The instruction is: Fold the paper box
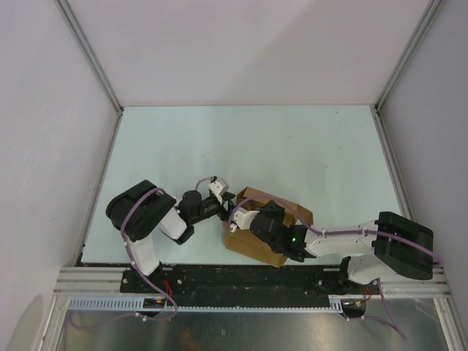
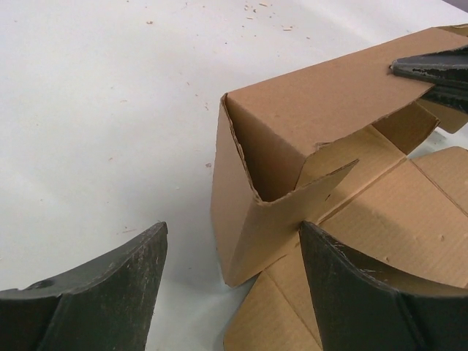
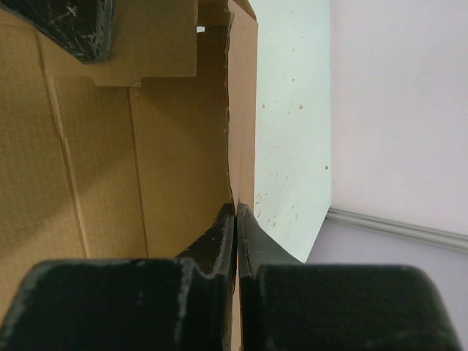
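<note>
1. In the top view the paper box [image 1: 247, 246] sits low and centre in the frame, on the pale counter [image 1: 219, 139], close to its bottom edge and between the two arms.
2. The right hand [image 3: 236, 213] is pinched tight on a thin upright wall of the box. In its own camera the two black fingers meet on the cardboard edge, bottom centre.
3. The left hand [image 2: 232, 248] is spread wide and grips nothing. Its fingers show in the bottom corners of its view, either side of a raised corner of the box, and the right-side finger overlaps a flat panel.
4. Done so far, by my reading: some walls are up and meet in a corner, with a ragged tab bent across the gap.
5. Not yet done: creased panels lie flat at the lower right of the left wrist view, and the corner gapes loosely.
6. I'd call it partway, with the remaining sides and the closing flaps left to fold.
</note>
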Motion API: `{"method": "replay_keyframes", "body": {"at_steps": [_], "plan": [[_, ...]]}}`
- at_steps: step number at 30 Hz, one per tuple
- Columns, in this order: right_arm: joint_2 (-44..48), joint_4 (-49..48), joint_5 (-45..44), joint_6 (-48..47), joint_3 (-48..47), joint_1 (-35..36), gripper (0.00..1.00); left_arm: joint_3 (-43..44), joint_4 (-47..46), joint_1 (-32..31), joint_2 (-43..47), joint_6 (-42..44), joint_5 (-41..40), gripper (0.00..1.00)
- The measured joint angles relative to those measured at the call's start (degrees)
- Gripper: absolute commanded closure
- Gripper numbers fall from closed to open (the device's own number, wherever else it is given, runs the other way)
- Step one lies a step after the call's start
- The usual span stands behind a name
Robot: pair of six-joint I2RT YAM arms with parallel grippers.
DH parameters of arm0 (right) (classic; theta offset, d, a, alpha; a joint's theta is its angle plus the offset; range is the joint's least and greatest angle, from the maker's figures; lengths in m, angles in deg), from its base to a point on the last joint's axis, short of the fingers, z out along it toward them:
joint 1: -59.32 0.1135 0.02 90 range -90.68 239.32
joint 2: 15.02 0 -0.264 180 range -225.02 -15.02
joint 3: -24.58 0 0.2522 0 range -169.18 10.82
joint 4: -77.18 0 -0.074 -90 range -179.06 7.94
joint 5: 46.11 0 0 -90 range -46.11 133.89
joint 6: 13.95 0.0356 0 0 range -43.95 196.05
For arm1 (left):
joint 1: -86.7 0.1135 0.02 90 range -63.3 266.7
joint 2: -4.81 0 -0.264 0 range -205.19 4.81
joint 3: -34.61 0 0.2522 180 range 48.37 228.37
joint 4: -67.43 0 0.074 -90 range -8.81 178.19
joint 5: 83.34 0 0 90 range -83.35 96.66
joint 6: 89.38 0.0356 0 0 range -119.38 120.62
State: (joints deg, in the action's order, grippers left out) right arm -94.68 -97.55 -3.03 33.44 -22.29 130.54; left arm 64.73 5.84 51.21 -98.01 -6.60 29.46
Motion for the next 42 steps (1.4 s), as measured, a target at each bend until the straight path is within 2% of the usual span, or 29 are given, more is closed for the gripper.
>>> {"method": "replay_keyframes", "body": {"at_steps": [8, 20, 28, 42], "plan": [[0.0, 0.0, 0.0, 0.9, 0.0, 0.3, 0.98, 1.3, 0.0, -0.2, -1.1, -0.9, 0.3, 0.20], [-0.1, -0.3, 0.3, 1.8, 0.0, 0.8, 0.98, 1.6, 0.1, -2.5, -1.7, -1.8, -4.6, 0.27], [-0.2, -0.3, 0.4, 2.4, 0.0, 1.2, 0.98, 2.6, 0.0, -4.9, -1.9, -1.8, -11.7, 0.35], [-0.5, -0.8, 0.4, 3.6, 0.0, 1.3, 0.98, 2.6, 0.0, -9.3, -1.9, -0.7, -21.0, 0.57]]}}
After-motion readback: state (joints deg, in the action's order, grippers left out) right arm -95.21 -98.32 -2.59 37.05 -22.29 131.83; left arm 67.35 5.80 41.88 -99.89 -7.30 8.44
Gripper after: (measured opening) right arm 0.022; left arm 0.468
